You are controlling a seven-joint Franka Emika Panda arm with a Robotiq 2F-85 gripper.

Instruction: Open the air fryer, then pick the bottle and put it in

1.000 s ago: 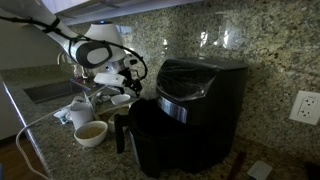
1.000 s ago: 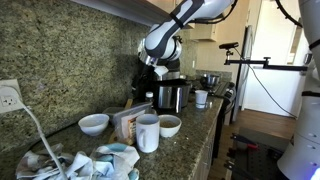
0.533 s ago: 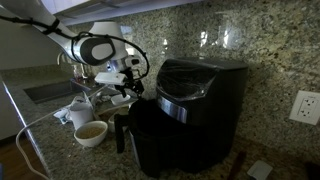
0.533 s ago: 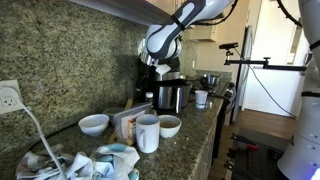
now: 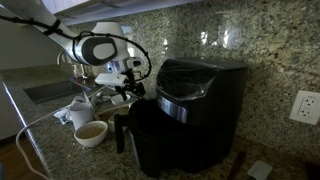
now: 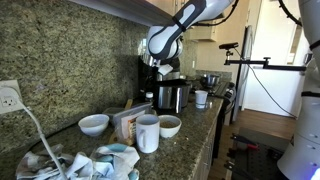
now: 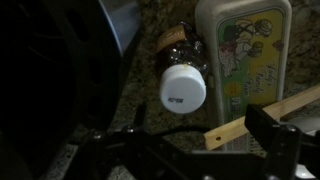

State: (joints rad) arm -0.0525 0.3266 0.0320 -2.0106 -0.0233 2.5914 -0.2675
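The air fryer [image 5: 190, 115] is a large black box on the granite counter, its handle [image 5: 120, 132] pointing toward the bowl. It also shows in an exterior view [image 6: 170, 96] and as a dark mass at the left of the wrist view [image 7: 50, 70]. The bottle [image 7: 183, 85], with a white cap and brownish body, stands on the counter between the fryer and a carton. My gripper [image 7: 185, 140] hovers above the bottle, open and empty, with its fingers apart on either side. In both exterior views it [image 5: 126, 82] [image 6: 160, 72] hangs just beside the fryer.
A white and green carton [image 7: 245, 60] stands right next to the bottle, with a wooden stick [image 7: 255, 118] lying across it. A white bowl of brown liquid [image 5: 90, 133] sits in front of the fryer. White cups [image 6: 147, 132], bowls [image 6: 94, 124] and a box [image 6: 128, 122] crowd the counter.
The gripper has shifted slightly toward the air fryer and stays open. Nothing else has moved.
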